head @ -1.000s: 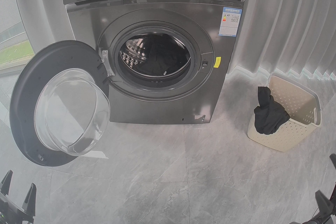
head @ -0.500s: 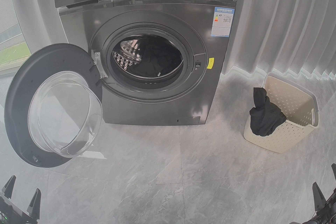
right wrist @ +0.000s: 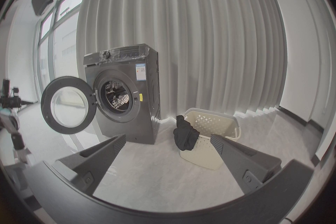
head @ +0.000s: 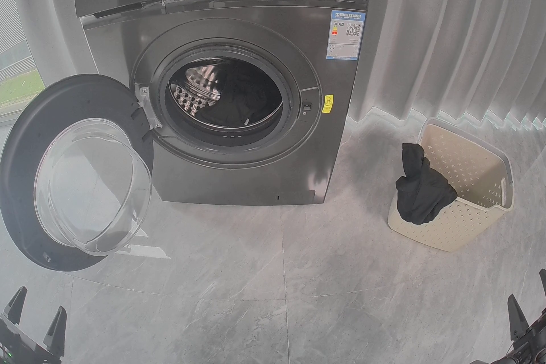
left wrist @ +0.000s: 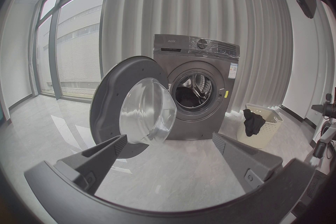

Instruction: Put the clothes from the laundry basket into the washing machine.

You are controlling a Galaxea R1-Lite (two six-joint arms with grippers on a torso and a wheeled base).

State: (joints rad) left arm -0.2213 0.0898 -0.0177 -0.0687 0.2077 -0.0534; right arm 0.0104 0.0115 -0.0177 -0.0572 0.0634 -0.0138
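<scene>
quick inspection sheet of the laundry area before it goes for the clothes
surface: grey marbled tile floor.
job's things: washing machine with its door swung wide open, something dark inside the drum; laundry basket on the floor to its right, black garment draped over the rim.
clutter: pale flat patch under the door, cannot tell what.
grippers: left gripper and right gripper both open, empty, well short of basket and machine.
cables: nothing seen.
surroundings: pleated curtain behind, window to the left.
</scene>
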